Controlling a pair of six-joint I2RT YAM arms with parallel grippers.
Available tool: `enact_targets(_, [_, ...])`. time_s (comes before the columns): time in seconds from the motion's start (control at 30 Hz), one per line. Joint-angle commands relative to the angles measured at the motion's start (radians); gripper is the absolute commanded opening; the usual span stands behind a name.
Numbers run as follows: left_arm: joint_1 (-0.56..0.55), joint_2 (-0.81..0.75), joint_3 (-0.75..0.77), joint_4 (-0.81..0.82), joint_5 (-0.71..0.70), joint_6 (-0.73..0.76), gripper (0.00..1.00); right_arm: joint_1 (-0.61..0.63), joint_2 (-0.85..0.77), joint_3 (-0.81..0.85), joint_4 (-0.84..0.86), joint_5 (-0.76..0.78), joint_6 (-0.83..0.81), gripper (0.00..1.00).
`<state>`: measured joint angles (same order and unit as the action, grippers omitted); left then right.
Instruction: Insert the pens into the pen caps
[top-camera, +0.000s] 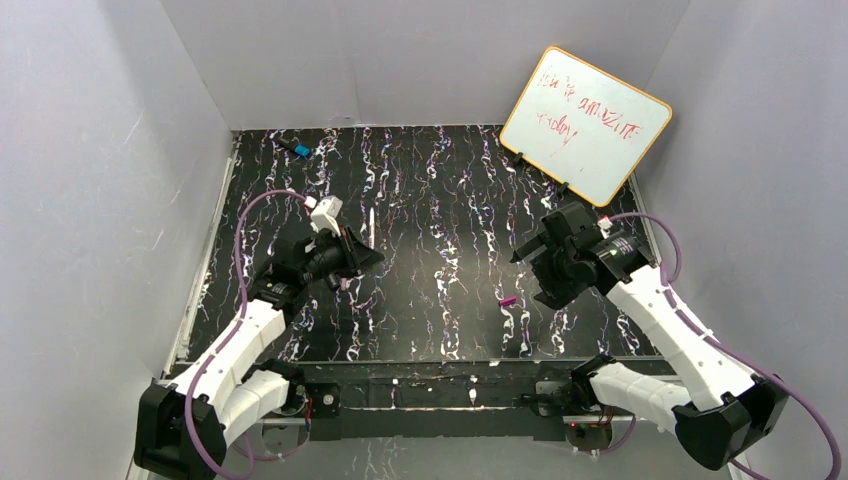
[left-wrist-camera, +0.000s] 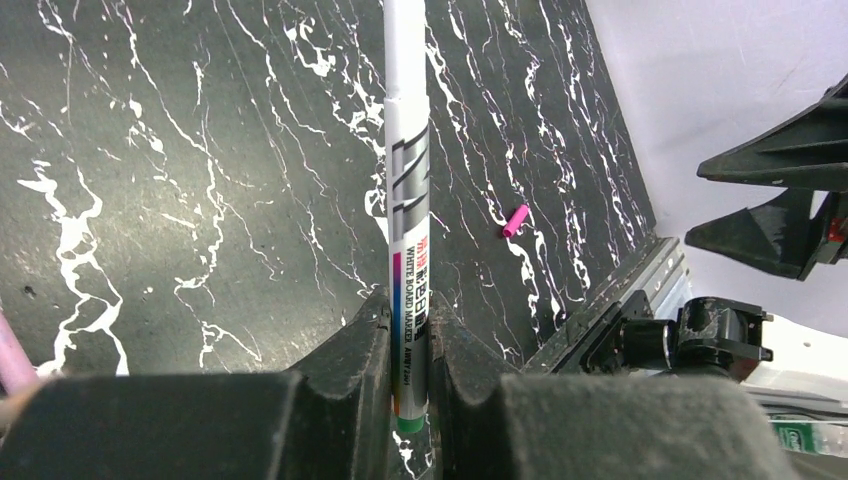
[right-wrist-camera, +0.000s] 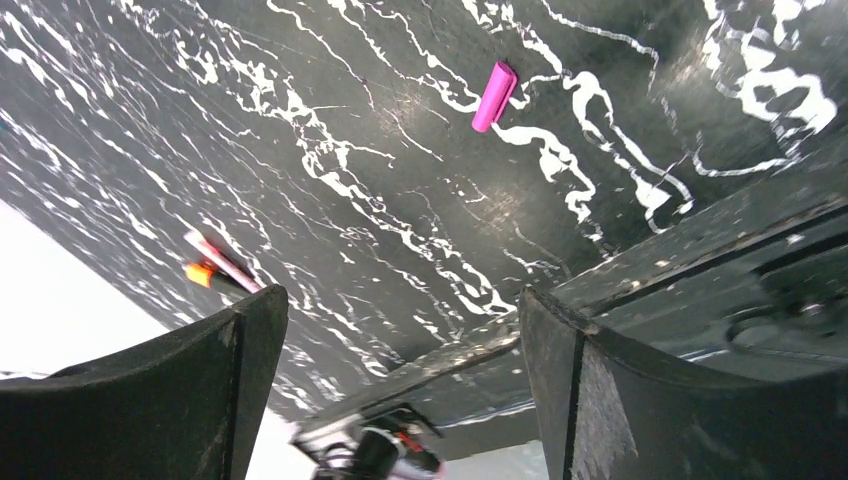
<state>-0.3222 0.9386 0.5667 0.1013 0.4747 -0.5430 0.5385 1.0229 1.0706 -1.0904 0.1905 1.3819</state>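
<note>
My left gripper (top-camera: 362, 258) (left-wrist-camera: 410, 310) is shut on the thin white marker (left-wrist-camera: 408, 190), near its green end, and holds it above the table. In the top view the marker (top-camera: 372, 226) points away from me. The magenta cap (top-camera: 507, 300) (left-wrist-camera: 515, 221) (right-wrist-camera: 494, 96) lies on the table, apart from both grippers. My right gripper (top-camera: 532, 272) (right-wrist-camera: 400, 300) is open and empty, just right of that cap and above it. The thin pink pen (right-wrist-camera: 225, 262) lies by an orange piece (right-wrist-camera: 200, 273); I cannot tell whether it is a cap or a tip. The pale pink cap is only partly in view.
A whiteboard (top-camera: 585, 125) with red writing leans at the back right. A black marker with a blue end (top-camera: 297, 149) lies at the back left. The black marbled table top (top-camera: 440, 200) is walled by white panels. A metal rail (top-camera: 440, 372) runs along the near edge.
</note>
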Motion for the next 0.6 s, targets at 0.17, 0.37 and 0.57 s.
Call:
enact_targets(0.17, [0.001,0.018,-0.027,0.031,0.027,-0.064,0.0,-0.006,0.093,-0.123,0.061,-0.036,0.347,0.86])
enact_targets(0.37, [0.002,0.052,0.003,0.016,0.047,-0.037,0.0,-0.005,0.243,-0.142,0.161,-0.009,0.333,0.67])
enact_targets(0.57, [0.002,0.066,0.016,0.015,0.067,-0.038,0.0,-0.023,0.342,-0.188,0.274,-0.02,0.318,0.4])
